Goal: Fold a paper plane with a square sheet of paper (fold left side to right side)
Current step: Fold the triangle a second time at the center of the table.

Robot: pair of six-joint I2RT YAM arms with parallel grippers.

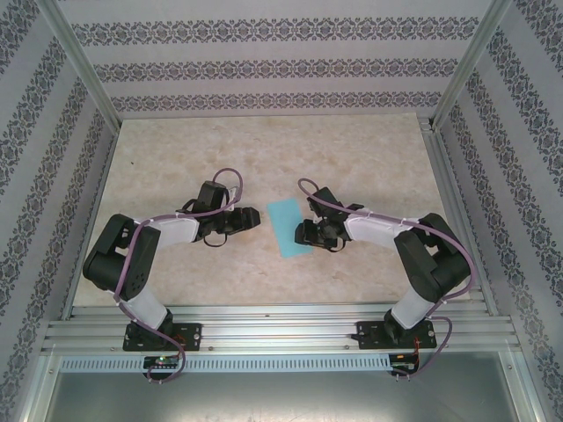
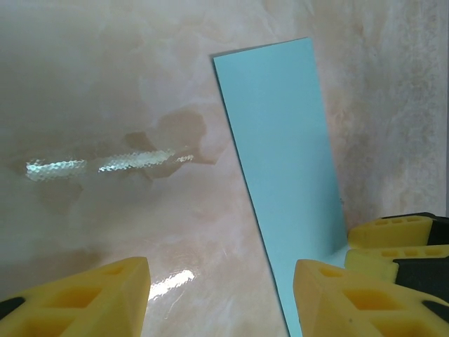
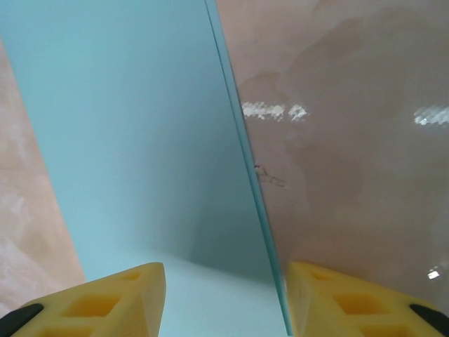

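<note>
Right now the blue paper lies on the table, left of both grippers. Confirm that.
Not quite: the paper lies on the table between the grippers, the left gripper on one side, the right gripper on the other. The top view shows it.

Top external view, too small to tell: whether the right gripper (image 1: 302, 234) touches the sheet of paper (image 1: 283, 220). Partly covered by that gripper: the sheet's 4 o'clock edge.

Left wrist view, cropped at 6 o'clock: the left gripper (image 2: 219, 281), its yellow fingers (image 2: 91, 295) cut through, and the sheet's near end. Hidden at 4 o'clock behind the right gripper's fingers (image 2: 393, 235): the sheet's lower corner. Cut in turn by the 3 o'clock edge: those same fingers.

Right wrist view, cropped at 12 o'clock: the sheet's far end and corners. Hidden at 6 o'clock behind the fingertips (image 3: 105, 298), themselves cropped: its near end. Blurred close up; cannot tell how many layers lie along the 3 o'clock edge.
</note>
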